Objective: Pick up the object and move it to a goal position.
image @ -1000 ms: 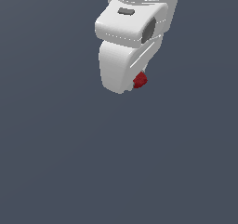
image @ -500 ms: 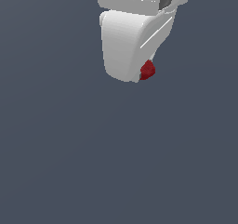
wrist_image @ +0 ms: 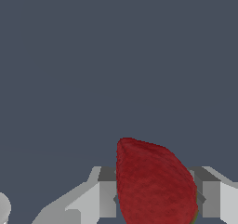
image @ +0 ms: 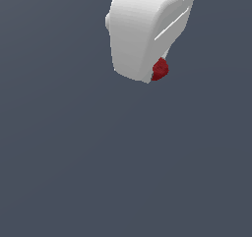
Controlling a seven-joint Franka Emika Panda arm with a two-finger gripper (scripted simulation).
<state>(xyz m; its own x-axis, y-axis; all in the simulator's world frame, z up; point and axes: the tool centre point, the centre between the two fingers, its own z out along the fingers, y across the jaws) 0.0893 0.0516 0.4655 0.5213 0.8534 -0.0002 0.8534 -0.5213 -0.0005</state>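
The object [image: 160, 69] is a small dark red, bumpy strawberry-like lump peeking out from the lower edge of the white gripper body at the top of the exterior view. In the wrist view the object [wrist_image: 155, 183] fills the space between the two grey fingers [wrist_image: 108, 197], its pointed end away from the camera and a sliver of green at its base. My gripper [wrist_image: 155, 195] is shut on it. In the exterior view the fingertips are hidden behind the white hand [image: 138, 34].
A plain dark grey-blue surface [image: 123, 157] fills the background in both views, with no other objects showing.
The gripper and the held object have risen toward the top of the exterior view and shifted slightly to that view's right; the hand appears larger.
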